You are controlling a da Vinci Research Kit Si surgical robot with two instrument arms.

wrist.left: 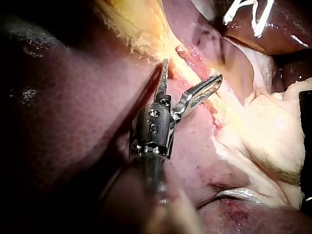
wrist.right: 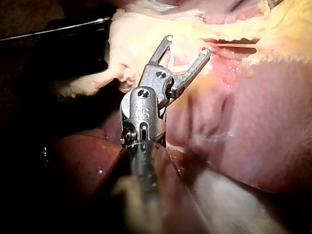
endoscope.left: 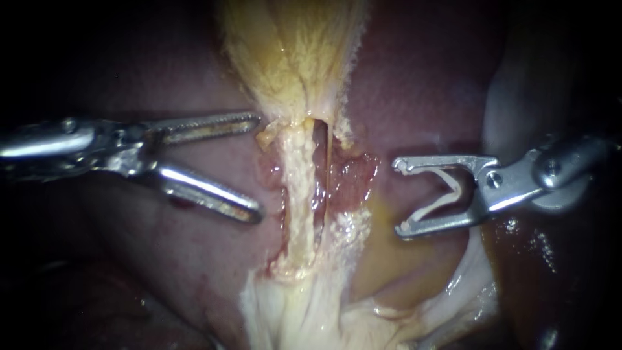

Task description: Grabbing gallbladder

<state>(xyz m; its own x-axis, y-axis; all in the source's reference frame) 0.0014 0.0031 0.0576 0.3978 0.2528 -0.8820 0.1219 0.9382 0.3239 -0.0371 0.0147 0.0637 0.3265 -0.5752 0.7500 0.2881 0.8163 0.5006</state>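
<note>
While the gallbladder (endoscope.left: pixel 291 52) hangs as a yellowish, fibrous sac at the far middle of the endoscope view, the left instrument (endoscope.left: pixel 259 167) reaches in from the left with its jaws wide apart and nothing between them. The sac's long axis runs far to near. It narrows to a neck, from which a pale tube (endoscope.left: pixel 298 194) runs on towards the near side over reddish-brown liver (endoscope.left: pixel 421 71).

The far jaw of the left instrument ends just beside that neck, apart from it or barely touching. The near jaw points at the tube lower down. So the gallbladder lies to the right of these jaws and slightly farther off, and a short push right and far would probably bring the neck between them. The left wrist view shows the same instrument (wrist.left: pixel 192 69) spread open, with the yellow sac (wrist.left: pixel 131 24) ahead of it.

The right instrument (endoscope.left: pixel 396 198) waits well to the right of the tube, farther from the sac. Its jaws stand wide but cradle a pale V-shaped clip (endoscope.left: pixel 459 191).
</note>
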